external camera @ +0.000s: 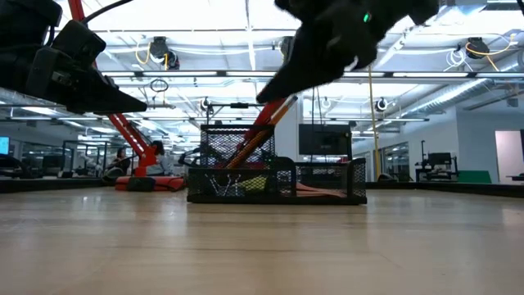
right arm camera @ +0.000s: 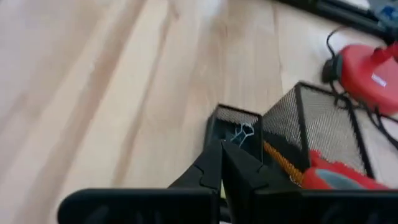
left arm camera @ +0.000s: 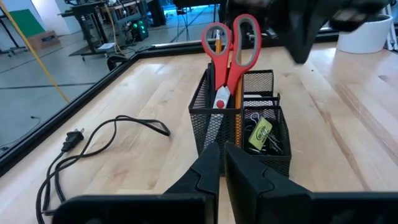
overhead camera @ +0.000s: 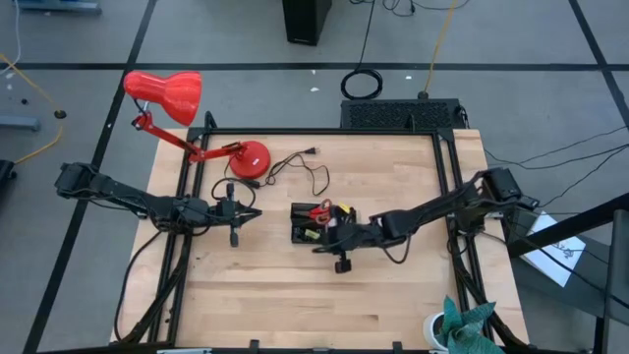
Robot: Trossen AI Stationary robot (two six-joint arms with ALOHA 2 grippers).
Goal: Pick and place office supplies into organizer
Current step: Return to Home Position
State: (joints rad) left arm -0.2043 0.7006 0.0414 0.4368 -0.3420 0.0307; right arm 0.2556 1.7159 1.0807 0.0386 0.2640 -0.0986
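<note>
The organizer (overhead camera: 316, 226), a black mesh tray, stands mid-table. It holds red-handled scissors (left arm camera: 231, 46) and an orange pencil (left arm camera: 238, 117) standing upright, and a small yellow item (left arm camera: 260, 133) and binder clips (right arm camera: 242, 132) in low compartments. My right gripper (right arm camera: 221, 154) is shut and slants down just above the organizer's near side (external camera: 274, 176), touching nothing. My left gripper (left arm camera: 222, 157) is shut with nothing in it. It waits to the organizer's left (overhead camera: 241, 212), pointing at it.
A red desk lamp (overhead camera: 246, 157) stands at the far left, its head (overhead camera: 167, 94) hanging beyond the table edge. Its black cord (overhead camera: 307, 173) lies loose behind the organizer. A white pot with a teal plant (overhead camera: 447, 329) sits at the near right corner. Bare wood lies in front.
</note>
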